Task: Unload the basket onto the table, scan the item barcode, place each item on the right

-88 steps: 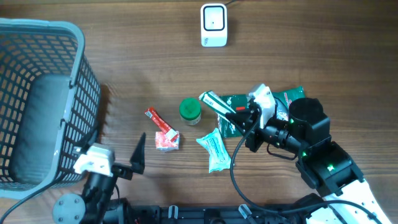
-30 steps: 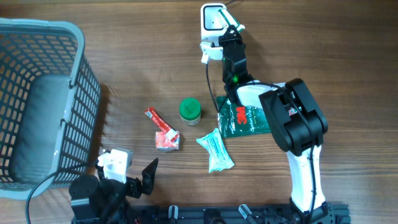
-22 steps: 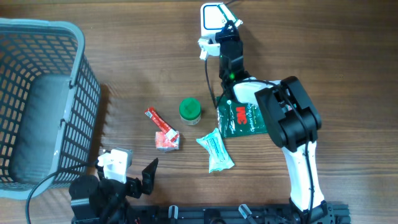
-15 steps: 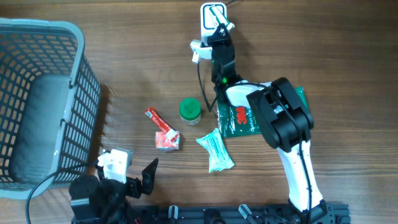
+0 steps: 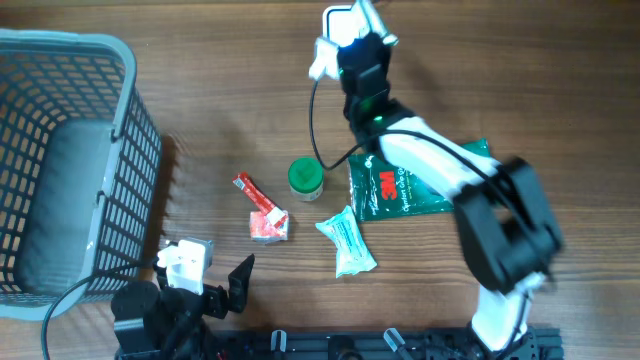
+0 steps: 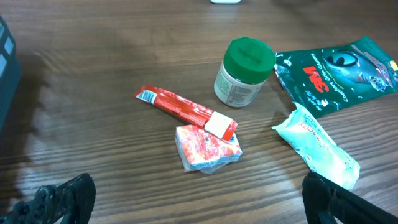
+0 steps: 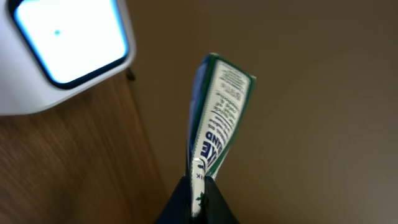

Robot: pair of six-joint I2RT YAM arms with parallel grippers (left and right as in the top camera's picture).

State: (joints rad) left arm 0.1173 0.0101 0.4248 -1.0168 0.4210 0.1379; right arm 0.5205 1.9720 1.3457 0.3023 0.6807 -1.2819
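Jar (image 5: 305, 177), green pouch (image 5: 400, 190); packet (image 7: 214, 118) beside scanner (image 7: 62, 43)

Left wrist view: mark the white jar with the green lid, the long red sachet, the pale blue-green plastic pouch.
White jar with green lid (image 6: 250, 56): left wrist view, centre of lid.
Long red sachet (image 6: 187, 111): left wrist view, mid-length.
Pale blue-green plastic pouch (image 6: 318, 148): left wrist view, middle of face.

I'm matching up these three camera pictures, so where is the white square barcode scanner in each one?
Overhead: white square barcode scanner top centre, partly behind the right claw.
Left wrist: only the scanner's white sliver at the top edge.
Right wrist: scanner fills the top left corner, left of the held green-and-white packet.
Shared landmark: the brown wooden table.
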